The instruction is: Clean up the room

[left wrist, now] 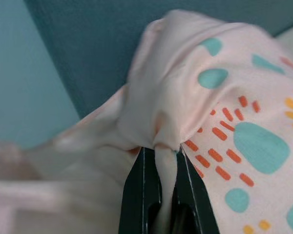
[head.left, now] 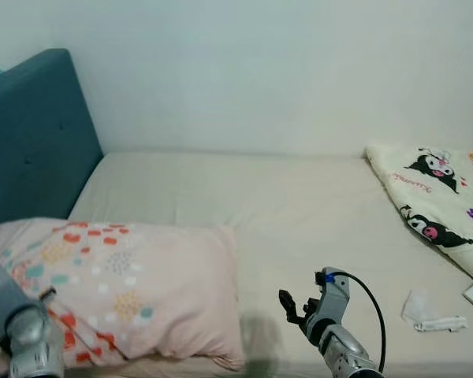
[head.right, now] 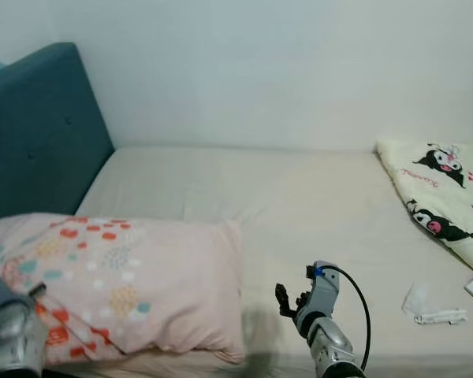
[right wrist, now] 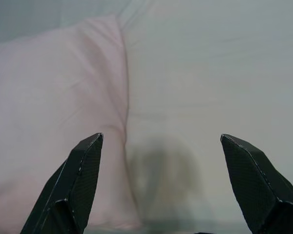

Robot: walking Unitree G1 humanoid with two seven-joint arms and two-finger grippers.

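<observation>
Pink pillow (left wrist: 219, 97) fabric pinched in left end effector (left wrist: 167, 158); right end effector (right wrist: 161, 146) spread wide.

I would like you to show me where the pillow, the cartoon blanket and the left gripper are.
pillow (head.left: 134, 283), left eye view, middle of its patterned top.
cartoon blanket (head.left: 437, 206), left eye view, its printed top.
left gripper (left wrist: 167, 168), left wrist view, between the fingertips pinching pillow fabric.

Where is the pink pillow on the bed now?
The pillow lies on the bed's near left part, beside the blue headboard; the left claw pinches its corner.
</observation>
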